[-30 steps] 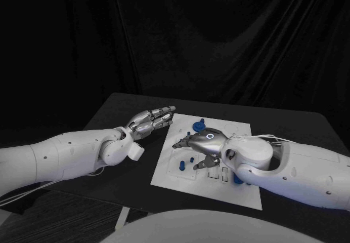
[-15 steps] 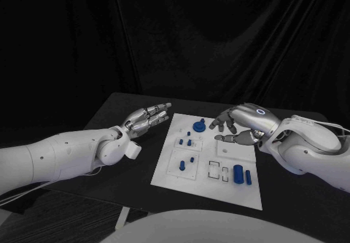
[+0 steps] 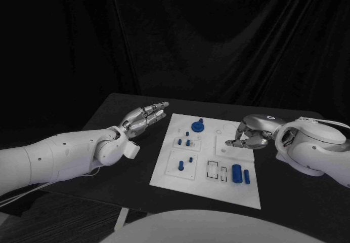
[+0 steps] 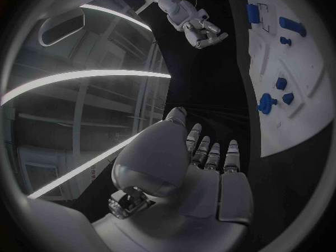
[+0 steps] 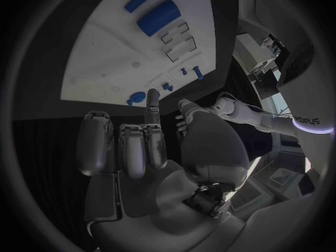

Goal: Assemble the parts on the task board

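Note:
The white task board (image 3: 206,183) lies in the middle of the black table. On it a round blue knob (image 3: 198,125) stands at the far side, small blue pegs (image 3: 188,143) sit below it, and two blue cylinders (image 3: 237,172) lie side by side near the right. My left hand (image 3: 146,117) hovers left of the board's far corner, fingers stretched out, holding nothing. My right hand (image 3: 250,136) sits at the board's right edge, fingers curled in with nothing in them. The right wrist view shows the board (image 5: 105,61) and the thicker cylinder (image 5: 159,18) beyond its fingers (image 5: 129,145).
Two empty rectangular slots (image 3: 217,170) lie just left of the cylinders. Bare black table (image 3: 138,167) flanks the board on both sides. A dark curtain hangs behind the table. In the left wrist view the board (image 4: 308,67) lies beyond the left hand (image 4: 210,168).
My right hand has moved from over the middle of the board to its right edge and curled its fingers in, uncovering the two cylinders. The left hand has barely shifted.

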`<state>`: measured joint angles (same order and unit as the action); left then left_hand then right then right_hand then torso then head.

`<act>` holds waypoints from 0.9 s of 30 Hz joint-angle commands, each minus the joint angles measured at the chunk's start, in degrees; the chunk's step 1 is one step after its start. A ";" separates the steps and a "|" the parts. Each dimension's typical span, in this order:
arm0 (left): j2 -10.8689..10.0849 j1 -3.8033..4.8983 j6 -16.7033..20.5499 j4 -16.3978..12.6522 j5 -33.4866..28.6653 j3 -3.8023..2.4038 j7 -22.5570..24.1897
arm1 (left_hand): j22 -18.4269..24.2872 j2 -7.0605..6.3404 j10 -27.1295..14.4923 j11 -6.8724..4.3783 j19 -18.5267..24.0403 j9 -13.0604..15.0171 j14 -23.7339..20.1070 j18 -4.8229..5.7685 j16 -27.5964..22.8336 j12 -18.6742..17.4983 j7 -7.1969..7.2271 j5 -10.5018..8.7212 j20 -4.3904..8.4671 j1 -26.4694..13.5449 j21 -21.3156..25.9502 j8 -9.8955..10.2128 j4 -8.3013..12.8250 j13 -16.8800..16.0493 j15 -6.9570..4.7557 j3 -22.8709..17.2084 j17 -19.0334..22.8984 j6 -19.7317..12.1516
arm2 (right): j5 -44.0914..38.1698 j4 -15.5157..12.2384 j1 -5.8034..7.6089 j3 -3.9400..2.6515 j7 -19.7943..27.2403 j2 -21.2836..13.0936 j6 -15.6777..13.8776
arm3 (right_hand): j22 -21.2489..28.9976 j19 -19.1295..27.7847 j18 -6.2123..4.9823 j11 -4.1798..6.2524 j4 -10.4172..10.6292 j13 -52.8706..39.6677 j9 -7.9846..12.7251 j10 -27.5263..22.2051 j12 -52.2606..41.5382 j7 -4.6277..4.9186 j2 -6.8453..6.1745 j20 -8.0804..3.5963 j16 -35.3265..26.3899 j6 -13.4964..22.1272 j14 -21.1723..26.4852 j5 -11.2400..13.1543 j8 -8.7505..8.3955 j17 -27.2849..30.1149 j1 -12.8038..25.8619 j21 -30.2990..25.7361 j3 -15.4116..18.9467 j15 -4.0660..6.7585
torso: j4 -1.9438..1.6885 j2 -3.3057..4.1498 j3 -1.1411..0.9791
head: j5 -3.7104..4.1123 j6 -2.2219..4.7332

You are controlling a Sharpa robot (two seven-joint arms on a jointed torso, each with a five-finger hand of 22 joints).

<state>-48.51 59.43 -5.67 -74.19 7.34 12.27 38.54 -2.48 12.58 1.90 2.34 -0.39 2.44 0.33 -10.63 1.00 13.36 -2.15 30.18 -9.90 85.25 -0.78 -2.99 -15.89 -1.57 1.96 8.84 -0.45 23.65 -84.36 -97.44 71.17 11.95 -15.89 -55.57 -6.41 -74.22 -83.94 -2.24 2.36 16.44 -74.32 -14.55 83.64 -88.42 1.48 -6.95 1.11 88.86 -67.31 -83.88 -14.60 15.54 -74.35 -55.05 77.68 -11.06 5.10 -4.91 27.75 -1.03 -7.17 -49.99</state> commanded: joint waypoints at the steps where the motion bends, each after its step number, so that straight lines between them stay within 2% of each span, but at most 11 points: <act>1: 0.24 -0.09 -0.04 0.11 -0.36 -0.06 5.41 | 0.53 -0.14 0.05 0.21 -0.48 0.12 0.04 0.45 -0.15 0.78 0.26 0.89 -0.44 1.27 0.14 -0.55 -0.73 -0.27 0.37 2.41 0.14 0.08 | 5.04 0.49 -0.22 -0.04 -11.39 0.28 8.52 | -12.55 -2.36 -0.23 0.48 0.14 -15.68 -0.99 6.36 -1.58 0.46 -0.53 -0.62 1.14 2.52 -6.12 -0.54 -0.96 -15.65 -1.60 0.98 -0.14 0.85 | -0.07 0.20 -0.10 | 0.21 -0.01; 4: 0.36 -0.19 -0.34 0.23 -0.36 -0.06 5.15 | 0.69 0.13 -0.07 0.38 -0.40 0.07 0.02 0.50 -0.18 0.64 0.09 1.19 -1.42 1.80 0.19 -0.41 -0.70 -0.24 0.60 2.18 0.16 -0.32 | 6.42 1.02 -0.42 -0.04 -13.25 0.65 9.51 | -12.57 -2.43 -0.17 0.21 0.39 -15.68 -2.52 6.36 -1.58 0.74 -1.01 -0.55 1.14 3.06 -6.12 -0.35 -1.98 -15.65 -2.56 1.28 0.10 0.75 | -0.03 0.26 -0.11 | 0.35 -0.01; 7: 0.37 -0.34 -0.56 0.28 -0.36 -0.06 4.96 | 0.70 0.26 -0.18 0.61 -0.39 0.06 0.01 0.49 -0.19 0.49 -0.01 1.42 -1.88 2.18 0.20 -0.34 -0.63 -0.22 0.81 2.00 0.16 -0.52 | 7.00 1.46 -0.68 -0.04 -15.33 1.09 11.89 | -12.94 -2.86 0.08 0.14 0.19 -15.68 -3.90 6.36 -1.58 0.56 -1.21 -0.51 1.14 1.66 -6.12 -0.33 -1.23 -15.65 -3.20 2.62 0.21 0.56 | -0.05 0.26 -0.11 | 0.35 -0.01; 8: 0.37 -0.41 -0.62 0.29 -0.36 -0.06 4.90 | 0.72 0.30 -0.23 0.69 -0.38 0.04 0.01 0.48 -0.19 0.41 -0.11 1.52 -2.08 2.34 0.20 -0.30 -0.61 -0.21 0.91 1.93 0.16 -0.69 | 7.12 1.59 -0.79 -0.04 -16.02 1.25 12.73 | -13.62 -3.67 0.58 -0.24 0.11 -15.68 -5.00 6.36 -1.58 0.24 -0.83 -0.49 1.14 0.94 -6.12 0.42 -0.62 -15.65 -3.18 5.02 0.27 0.42 | -0.05 0.25 -0.11 | 0.25 -0.01; 10: 0.34 -0.52 -0.76 0.31 -0.36 -0.06 4.75 | 0.72 0.36 -0.29 0.84 -0.39 0.02 0.01 0.48 -0.19 0.34 -0.19 1.67 -2.33 2.52 0.20 -0.24 -0.59 -0.20 1.06 1.82 0.16 -0.90 | 7.26 1.81 -1.01 -0.04 -17.09 1.48 13.96 | -13.72 -3.78 0.65 -0.52 0.06 -15.68 -6.47 6.36 -1.58 0.29 -0.45 -0.57 1.14 0.37 -6.12 0.75 0.03 -15.65 -2.73 5.48 0.39 0.48 | -0.05 0.22 -0.10 | 0.07 -0.01; 12: 0.30 -0.62 -0.90 0.32 -0.36 -0.06 4.58 | 0.70 0.40 -0.32 0.86 -0.40 0.03 0.00 0.48 -0.20 0.32 -0.31 1.73 -2.48 2.63 0.19 -0.24 -0.59 -0.20 1.14 1.76 0.16 -0.88 | 7.37 2.03 -1.27 -0.04 -17.92 1.68 14.67 | -13.98 -4.01 0.87 -0.22 0.06 -15.68 -7.99 6.36 -1.58 -0.18 -0.11 -0.26 1.14 -1.18 -6.12 0.47 1.01 -15.65 -2.07 6.42 0.48 0.07 | -0.08 0.20 -0.10 | -0.03 -0.01; 14: 0.25 -0.70 -1.05 0.36 -0.36 -0.06 4.35 | 0.68 0.45 -0.38 0.78 -0.42 0.07 0.00 0.45 -0.20 0.30 -1.00 1.80 -2.87 2.88 0.18 -0.28 -0.61 -0.20 1.21 1.63 0.17 -0.71 | 7.46 2.33 -1.63 -0.04 -18.63 1.92 14.67 | -13.94 -3.95 0.84 -0.10 0.11 -15.68 -8.66 6.36 -1.58 -0.43 0.18 -0.22 1.14 -2.15 -6.12 0.59 1.45 -15.65 -1.39 6.35 0.54 0.17 | -0.07 0.20 -0.10 | -0.17 -0.01; 15: 0.23 -0.74 -1.11 0.38 -0.36 -0.06 4.25 | 0.69 0.46 -0.39 0.78 -0.41 0.07 0.00 0.44 -0.20 0.26 -1.09 1.81 -2.91 2.91 0.18 -0.29 -0.61 -0.20 1.22 1.61 0.17 -0.66 | 7.49 2.45 -1.80 -0.04 -18.83 2.02 14.46 | -13.75 -3.69 0.69 0.47 0.03 -15.68 -9.78 6.36 -1.58 -1.16 0.84 -0.27 1.14 -4.72 -6.12 0.81 2.63 -15.65 -0.67 5.81 0.45 0.49 | -0.06 0.21 -0.10 | -0.26 -0.01; 17: 0.18 -0.79 -1.21 0.41 -0.36 -0.06 4.05 | 0.71 0.49 -0.42 0.78 -0.41 0.09 0.00 0.44 -0.21 0.20 -1.25 1.84 -2.99 2.96 0.18 -0.30 -0.61 -0.19 1.25 1.58 0.17 -0.59 | 7.54 2.67 -2.26 -0.04 -19.17 2.27 13.62 | -13.55 -3.41 0.52 1.14 0.03 -15.68 -10.96 6.36 -1.58 -1.93 1.16 -0.85 1.14 -6.83 -6.12 1.02 3.45 -15.65 0.25 5.23 0.50 1.38 | -0.08 0.21 -0.09 | -0.41 -0.01; 22: 0.07 -0.86 -1.50 0.41 -0.36 -0.06 3.63 | 0.75 0.54 -0.46 0.91 -0.39 0.10 -0.01 0.44 -0.22 0.19 -1.57 1.88 -3.21 3.10 0.20 -0.33 -0.58 -0.19 1.39 1.48 0.17 -0.51 | 7.58 2.99 -2.91 -0.04 -19.57 2.92 12.50 | -13.30 -3.05 0.34 1.91 0.19 -15.68 -12.37 6.36 -1.58 -2.65 1.70 -1.82 1.14 -8.96 -6.12 3.47 3.56 -15.65 2.58 4.53 0.78 2.28 | -0.07 0.21 -0.09 | -0.35 -0.01; 27: 0.03 -0.89 -1.74 0.39 -0.36 -0.06 3.36 | 0.83 0.57 -0.49 1.07 -0.35 0.10 -0.02 0.45 -0.22 0.15 -1.82 1.92 -3.45 3.24 0.22 -0.33 -0.55 -0.19 1.60 1.38 0.17 -0.52 | 7.60 3.34 -3.23 -0.04 -19.88 3.52 12.65 | -13.57 -3.43 0.56 1.74 -0.04 -15.68 -11.88 6.36 -1.58 -2.28 2.60 -2.20 1.14 -7.56 -6.12 3.97 1.43 -15.65 3.93 5.46 0.70 2.52 | -0.07 0.20 -0.09 | -0.36 -0.01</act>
<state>-48.51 58.63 -6.44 -73.72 7.34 12.28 38.72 -2.27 13.51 1.73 2.82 -0.17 2.44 0.54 -10.64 1.01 13.31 -3.69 31.16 -13.21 87.54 -0.78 -2.99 -15.88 -1.56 3.19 8.83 -0.46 22.94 -77.03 -94.20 68.08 11.94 -33.58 -52.06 5.76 -74.22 -84.03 -2.24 4.08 16.44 -74.32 -26.06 83.35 -89.05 -1.19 -4.05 -0.83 88.86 -75.13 -83.79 -11.43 17.61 -74.35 -51.99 82.79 -11.06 7.03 -4.97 27.95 -1.13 -7.51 -49.99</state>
